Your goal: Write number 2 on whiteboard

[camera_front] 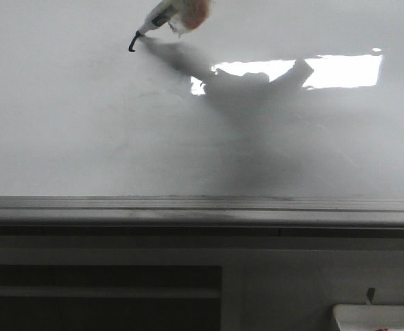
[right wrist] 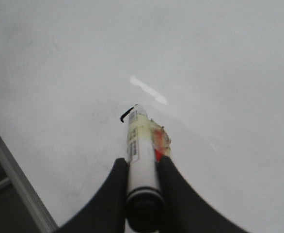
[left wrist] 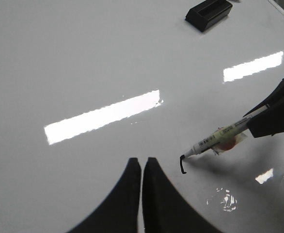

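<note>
The right gripper (right wrist: 143,167) is clamped around a white marker (right wrist: 141,155), its two dark fingers (right wrist: 114,187) pressed against either side of the barrel with the black cap end sitting back between them. The marker carries a yellowish label and a scrap of orange-red tape partway along, and its tip is down on the whiteboard (camera_front: 85,124), at the end of a short black hooked stroke (camera_front: 132,45). That little curl is all there is of the number 2 so far; it sits high on the board in the front view, left of centre, with the marker (camera_front: 162,15) slanting up and away to the right and throwing a long grey shadow across the glossy surface. A bright rectangular light reflection (camera_front: 305,70) lies to the right of that shadow. From the left wrist the same stroke (left wrist: 182,164) shows just beside the left gripper (left wrist: 142,167), whose fingers are pressed together with only a hairline slit between them, holding nothing and hovering well away from the board. A black rectangular block (left wrist: 209,12) rests farther off on the board. Along the board's lower edge runs the grey metal ledge (camera_front: 202,210), and the corner of a small white tray (camera_front: 378,317) shows below it on the right.
</note>
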Controlling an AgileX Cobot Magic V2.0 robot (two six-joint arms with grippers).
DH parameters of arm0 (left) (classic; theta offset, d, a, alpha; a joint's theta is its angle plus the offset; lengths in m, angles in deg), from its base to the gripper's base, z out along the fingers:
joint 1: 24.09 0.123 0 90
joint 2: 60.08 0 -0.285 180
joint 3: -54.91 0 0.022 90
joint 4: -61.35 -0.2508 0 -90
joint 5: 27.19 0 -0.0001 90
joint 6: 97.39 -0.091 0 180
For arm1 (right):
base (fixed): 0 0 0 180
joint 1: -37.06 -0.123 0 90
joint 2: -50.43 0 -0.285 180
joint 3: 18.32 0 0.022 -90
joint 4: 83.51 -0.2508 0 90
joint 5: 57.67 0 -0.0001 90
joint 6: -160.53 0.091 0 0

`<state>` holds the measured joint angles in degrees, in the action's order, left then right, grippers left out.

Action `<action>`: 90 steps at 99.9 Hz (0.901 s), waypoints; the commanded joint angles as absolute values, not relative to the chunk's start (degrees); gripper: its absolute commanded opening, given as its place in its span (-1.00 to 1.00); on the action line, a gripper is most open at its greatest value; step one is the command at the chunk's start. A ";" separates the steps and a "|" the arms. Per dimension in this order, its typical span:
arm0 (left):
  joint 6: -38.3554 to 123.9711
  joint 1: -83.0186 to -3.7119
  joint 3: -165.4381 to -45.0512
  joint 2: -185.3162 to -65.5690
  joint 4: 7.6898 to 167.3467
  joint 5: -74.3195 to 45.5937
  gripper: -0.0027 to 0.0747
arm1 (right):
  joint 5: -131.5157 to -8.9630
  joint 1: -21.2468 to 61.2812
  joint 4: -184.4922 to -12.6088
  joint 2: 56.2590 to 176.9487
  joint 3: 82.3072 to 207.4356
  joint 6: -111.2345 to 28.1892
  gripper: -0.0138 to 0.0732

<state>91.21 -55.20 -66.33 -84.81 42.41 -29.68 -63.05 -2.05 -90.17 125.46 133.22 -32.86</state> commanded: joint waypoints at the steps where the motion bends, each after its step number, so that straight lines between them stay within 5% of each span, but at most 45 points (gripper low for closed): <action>1: 91.85 -55.18 -67.90 -85.23 43.06 -34.00 -0.98 | -61.13 -0.48 -88.76 122.49 135.04 -32.82 -0.83; 23: 91.85 -55.18 -67.90 -85.23 43.06 -34.00 -0.98 | -68.95 -0.14 -88.79 120.41 133.27 -32.82 -0.80; 55: 91.85 -55.18 -67.90 -85.23 43.06 -33.12 -0.98 | -63.37 -7.46 -90.76 127.92 132.37 -32.82 -0.80; 90: 91.85 -55.18 -67.90 -85.23 43.06 -33.12 -0.98 | -70.81 -2.83 -90.99 122.68 130.98 -32.82 -0.80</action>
